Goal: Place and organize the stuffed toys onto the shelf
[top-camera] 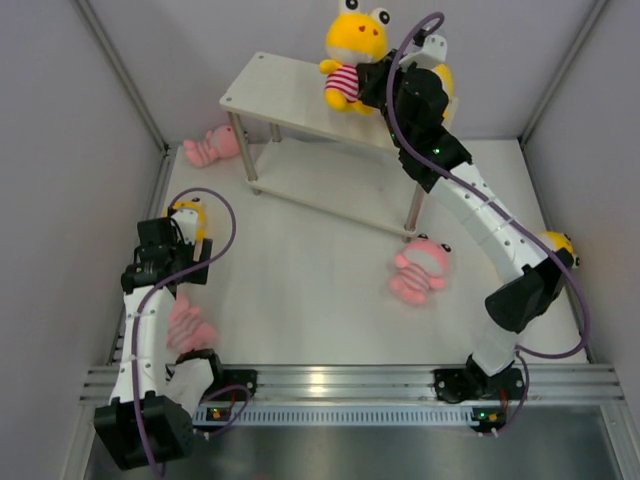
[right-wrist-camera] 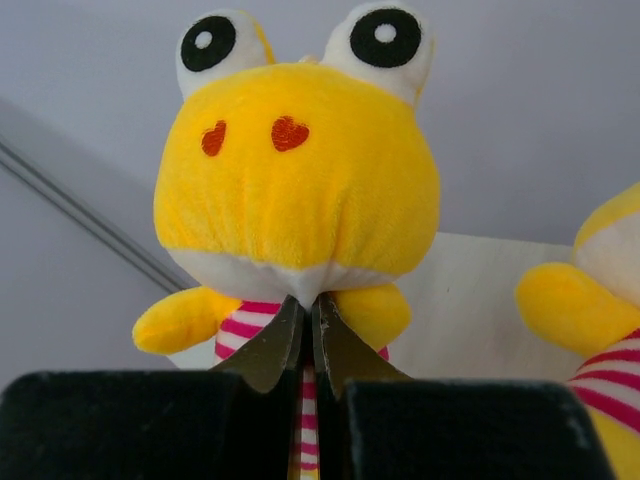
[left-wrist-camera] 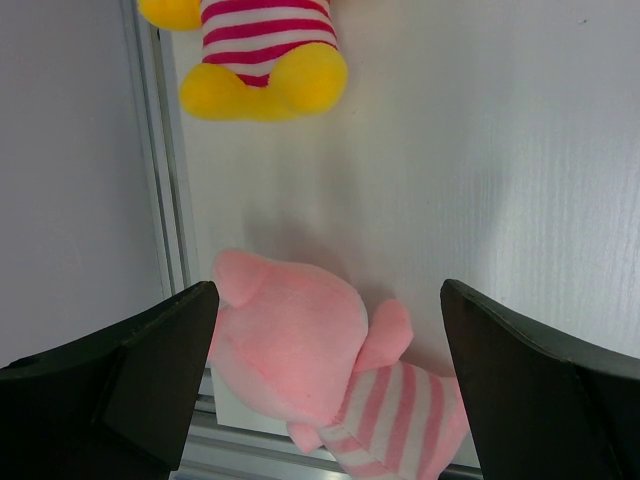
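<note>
The shelf (top-camera: pixel 285 85) stands at the back of the table. A yellow stuffed toy (top-camera: pixel 352 55) is upright over its top board, and my right gripper (top-camera: pixel 372 82) is shut on it. In the right wrist view that gripper (right-wrist-camera: pixel 308 310) pinches the toy (right-wrist-camera: pixel 300 170) just under its chin. A second yellow toy (right-wrist-camera: pixel 600 300) sits to its right on the board (right-wrist-camera: pixel 470 300). My left gripper (left-wrist-camera: pixel 328 300) is open, hanging over a pink toy (left-wrist-camera: pixel 300 350) that lies between its fingers, untouched. Another yellow toy (left-wrist-camera: pixel 260 60) lies beyond it.
One pink toy (top-camera: pixel 210 148) lies left of the shelf by the wall. Another pink toy (top-camera: pixel 420 268) lies mid-table in front of the shelf's right leg. A yellow toy (top-camera: pixel 558 245) peeks out behind the right arm's elbow. Walls close in on both sides.
</note>
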### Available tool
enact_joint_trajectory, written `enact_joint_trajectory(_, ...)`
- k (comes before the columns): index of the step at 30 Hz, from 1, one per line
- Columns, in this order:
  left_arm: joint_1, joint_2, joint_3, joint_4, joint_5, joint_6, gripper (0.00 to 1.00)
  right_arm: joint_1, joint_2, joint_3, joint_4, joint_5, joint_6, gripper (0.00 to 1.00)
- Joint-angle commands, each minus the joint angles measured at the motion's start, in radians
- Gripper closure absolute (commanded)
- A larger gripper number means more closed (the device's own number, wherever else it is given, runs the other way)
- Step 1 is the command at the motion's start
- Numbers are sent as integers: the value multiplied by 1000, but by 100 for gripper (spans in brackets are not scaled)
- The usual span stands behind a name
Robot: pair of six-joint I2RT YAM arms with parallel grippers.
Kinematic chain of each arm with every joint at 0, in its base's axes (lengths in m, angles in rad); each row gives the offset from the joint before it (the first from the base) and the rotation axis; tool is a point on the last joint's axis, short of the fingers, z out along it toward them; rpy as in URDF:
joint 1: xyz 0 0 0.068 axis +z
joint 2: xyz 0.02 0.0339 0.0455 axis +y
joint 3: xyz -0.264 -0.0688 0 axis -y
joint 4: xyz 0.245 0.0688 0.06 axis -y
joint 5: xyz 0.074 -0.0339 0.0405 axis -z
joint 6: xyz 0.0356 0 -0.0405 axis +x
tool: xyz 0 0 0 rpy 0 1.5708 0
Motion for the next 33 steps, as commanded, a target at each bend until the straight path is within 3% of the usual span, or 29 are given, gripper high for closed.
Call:
enact_joint_trajectory(1,3,-18,16,1,-4,11,1,23,-36,-37,92,55,45,100)
enact_joint_trajectory(8,4,-18,16,1,-4,11,1,25,-50,-83,98,62,42,98)
enact_joint_trajectory(15,3,-18,16,1,1,14,1,25,-59,-109,113,53,32,69)
enact_joint_trajectory(23,4,-15,11,3,2,14,1,26,-93,-149,153,53,-2,66)
enact_joint_trajectory(26,3,-15,11,1,1,16,1,38,-108,-145,179,-28,-106,57)
enact_joint_trajectory(28,3,-17,11,1,-4,16,1,55,-122,-116,167,-100,-241,44)
enact_joint_trajectory(30,3,-20,11,1,-4,14,1,63,-134,-87,71,-227,-329,31)
enact_joint_trajectory(33,3,-18,11,1,1,14,1,67,-168,-74,-52,-303,-473,21)
